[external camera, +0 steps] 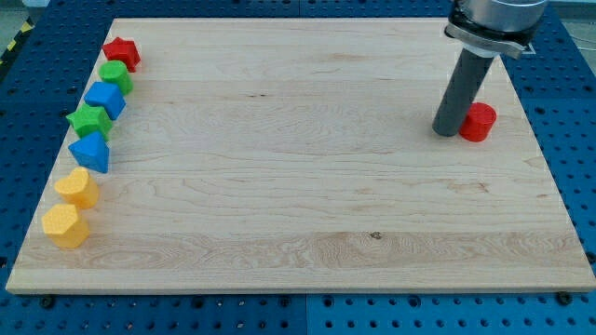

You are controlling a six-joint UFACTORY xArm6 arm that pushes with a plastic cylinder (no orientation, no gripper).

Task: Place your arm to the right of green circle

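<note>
One dark rod comes down in the upper right of the frame, and my tip (447,132) rests on the counter (307,167), touching or just beside a red cylinder (479,122) on its right. There is no end effector to spread or pinch, only the bare rod. The green circle (116,76) lies far off in the upper left, well apart from my tip, second in a column along the counter's left edge. Above it sits a red star (122,53); below it follow a blue block (105,99), green star (89,120), blue block (90,152), yellow block (76,187) and yellow hexagon (65,225).
</note>
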